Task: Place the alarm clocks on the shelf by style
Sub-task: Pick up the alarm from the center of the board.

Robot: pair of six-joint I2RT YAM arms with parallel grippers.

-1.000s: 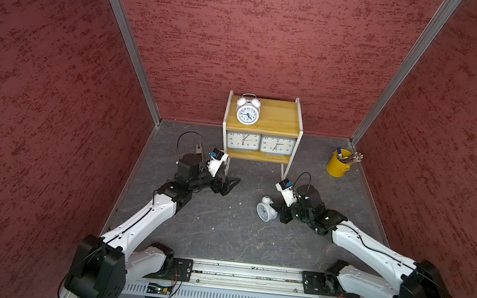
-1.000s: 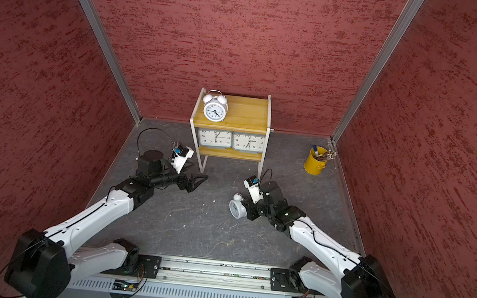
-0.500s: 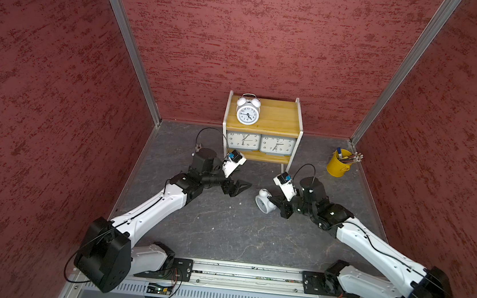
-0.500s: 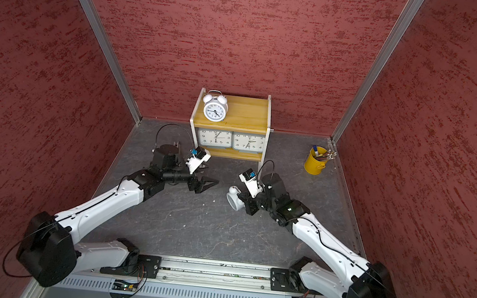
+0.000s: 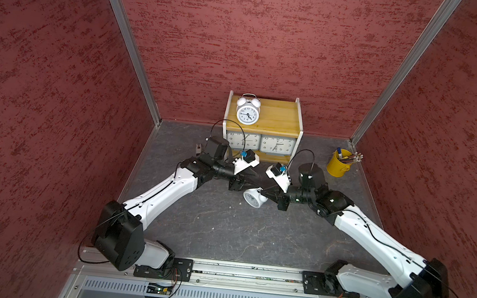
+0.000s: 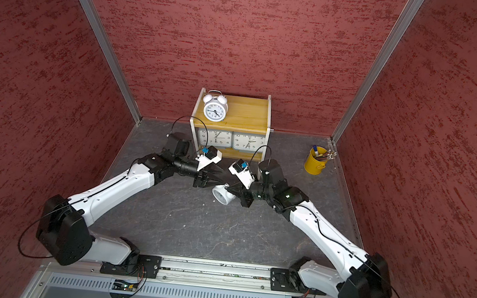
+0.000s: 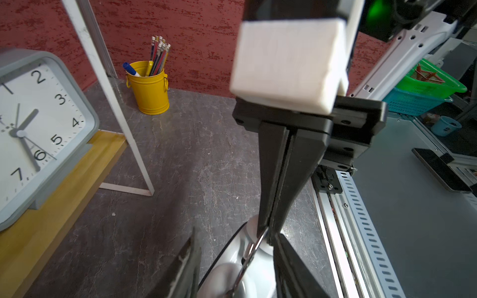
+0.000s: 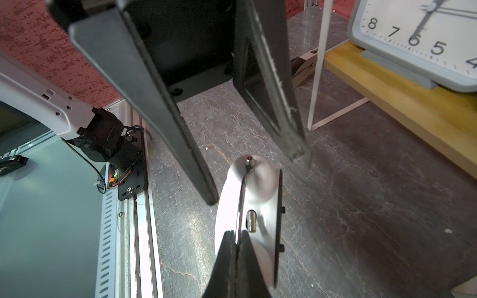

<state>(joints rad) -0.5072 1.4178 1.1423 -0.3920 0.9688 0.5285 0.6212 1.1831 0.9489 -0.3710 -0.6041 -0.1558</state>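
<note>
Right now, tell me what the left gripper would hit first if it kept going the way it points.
Probably the small twin-bell clock. The shut right gripper holds it by its wire handle, and the left gripper has its open jaws on either side of it.

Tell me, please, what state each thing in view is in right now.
Shelved twin-bell clock: upright on the shelf's top board.
Grey clocks: both upright, side by side on the lower board.
Loose twin-bell clock: tilted, off the shelf, held by its wire handle.
Right tool: shut on that handle.
Left tool: open, jaws apart around that clock's top.
Pen cup: upright, holding pens.
</note>
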